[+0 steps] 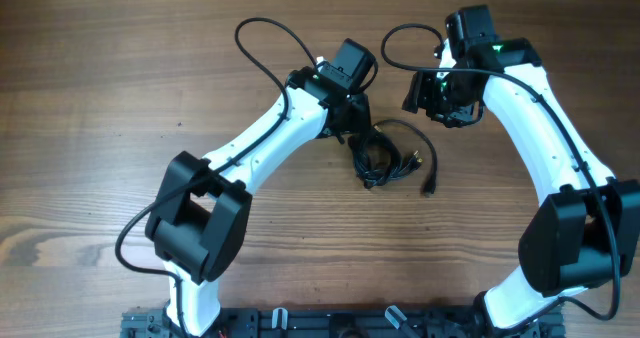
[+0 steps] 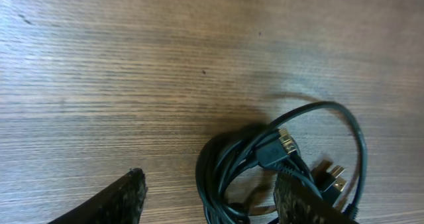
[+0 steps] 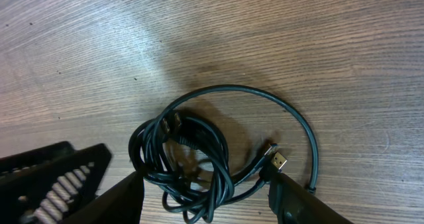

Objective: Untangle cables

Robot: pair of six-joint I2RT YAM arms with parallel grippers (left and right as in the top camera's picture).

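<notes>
The cables [image 1: 383,158] are thin black cords bunched in a knotted coil on the wooden table, with one wide loop and a loose plug end [image 1: 430,189]. My left gripper [image 1: 357,130] is open at the coil's left edge. In the left wrist view its fingers [image 2: 209,182] straddle the coil [image 2: 222,174], with a metal plug [image 2: 286,143] just ahead. My right gripper [image 1: 440,100] is open, up and to the right of the coil. In the right wrist view its fingers [image 3: 205,187] frame the coil [image 3: 189,154] and a gold plug [image 3: 279,161].
The wooden table [image 1: 120,98] carries nothing else. Thick black arm wires loop near both wrists [image 1: 270,38]. The left gripper's body shows at the left of the right wrist view [image 3: 53,174]. The two grippers are close together over the coil.
</notes>
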